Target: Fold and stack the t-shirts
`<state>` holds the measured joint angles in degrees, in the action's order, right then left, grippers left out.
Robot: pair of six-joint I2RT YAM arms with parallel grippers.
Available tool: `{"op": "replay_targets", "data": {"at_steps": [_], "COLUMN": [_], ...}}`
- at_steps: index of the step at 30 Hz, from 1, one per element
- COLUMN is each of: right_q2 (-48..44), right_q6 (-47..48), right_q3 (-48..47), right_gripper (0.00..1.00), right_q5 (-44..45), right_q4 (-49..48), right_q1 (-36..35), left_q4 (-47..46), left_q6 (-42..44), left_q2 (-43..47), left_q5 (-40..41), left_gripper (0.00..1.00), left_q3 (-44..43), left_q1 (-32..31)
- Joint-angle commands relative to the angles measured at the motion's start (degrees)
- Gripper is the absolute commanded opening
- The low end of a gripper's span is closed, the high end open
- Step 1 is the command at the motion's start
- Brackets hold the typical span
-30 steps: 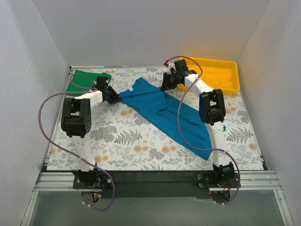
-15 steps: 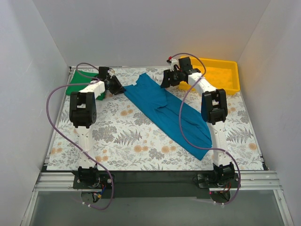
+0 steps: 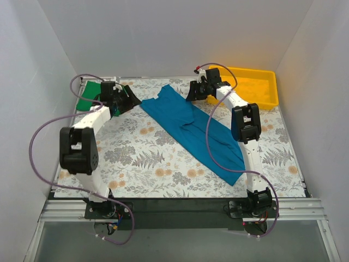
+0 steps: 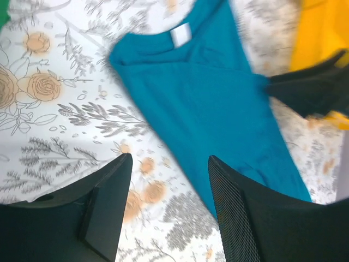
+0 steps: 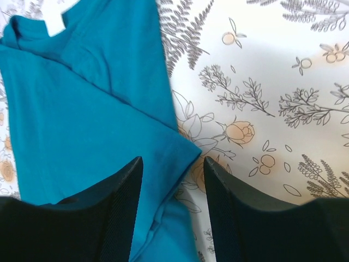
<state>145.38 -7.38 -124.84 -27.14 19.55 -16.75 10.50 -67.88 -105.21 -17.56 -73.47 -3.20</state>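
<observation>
Overhead first: the teal-blue t-shirt (image 3: pixel 191 128) lies in a long diagonal across the floral surface (image 3: pixel 142 158), with its collar end at the far middle and its hem end running out to the near right. The bright green t-shirt (image 3: pixel 87 97) sits in the far left corner, partly behind the left arm and well apart from the teal one. The yellow tray (image 3: pixel 272 93) is in the far right corner.

Now the left tool (image 3: pixel 132 101), hanging just left of the teal collar end. From above you can't read its jaws. Over to its wrist camera, and there it is: the fingers (image 4: pixel 103 213) stand wide apart, with only floral print and the teal shirt's edge lying below the gap. This view also picks up the white neck label (image 4: pixel 181 35) inside the collar, which the overhead misses. The other arm's black tool shows blurred against the yellow at the right edge.

The right tool (image 3: pixel 192 93) is over the far right side of the teal shirt, near the tray. Its wrist camera shows fingers (image 5: pixel 120 213) parted and gripping nothing. A sleeve corner (image 5: pixel 180 148) lies flat on the surface under the gap. The green shirt shows properly only in the overhead view; the left wrist camera catches a sliver of it at top left.
</observation>
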Motion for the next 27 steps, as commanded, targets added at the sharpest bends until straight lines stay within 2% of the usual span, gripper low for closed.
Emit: {"op": "replay_targets", "data": {"at_steps": [1, 2, 5, 8, 13, 14, 17, 27], "right_q2": [1.9, 2.1, 2.2, 2.4, 2.5, 2.5, 1.7, -3.4], "right_q6": [-1.4, -1.4, -1.4, -1.3, -1.0, -0.8, -0.2, 1.9], "right_q3": [-2.6, -2.7, -2.8, -3.0, -4.0, -4.0, -4.3, -1.6], "right_gripper": [0.54, 0.53, 0.50, 0.42, 0.26, 0.19, 0.10, 0.07], "right_q5": [-0.1, 0.1, 0.4, -0.3, -1.1, -1.2, -1.0, -1.8], "right_q4": [-1.7, -1.7, -1.7, -2.1, -2.9, -3.2, -3.6, -5.3], "right_q1": [0.2, 0.1, 0.2, 0.1, 0.1, 0.1, 0.1, -0.6], "left_q4": [-7.4, -7.5, -7.6, -5.9, -2.0, -1.6, -0.5, -0.1], "left_q6": [0.2, 0.0, -1.0, -1.6, -2.1, -2.2, -2.2, -2.7], "left_q2": [13.1, 17.4, 25.6, 32.5, 40.6, 41.2, 42.8, 43.5], "left_q5": [-1.5, -2.1, -3.4, -3.6, -3.1, -2.8, -2.4, -3.3], "left_gripper": [0.57, 0.57, 0.57, 0.57, 0.57, 0.57, 0.57, 0.58], "left_q3": [7.6, 12.7, 20.9, 25.8, 28.9, 29.2, 29.9, 31.0], "left_q1": [0.7, 0.7, 0.7, 0.7, 0.7, 0.7, 0.7, 0.7]}}
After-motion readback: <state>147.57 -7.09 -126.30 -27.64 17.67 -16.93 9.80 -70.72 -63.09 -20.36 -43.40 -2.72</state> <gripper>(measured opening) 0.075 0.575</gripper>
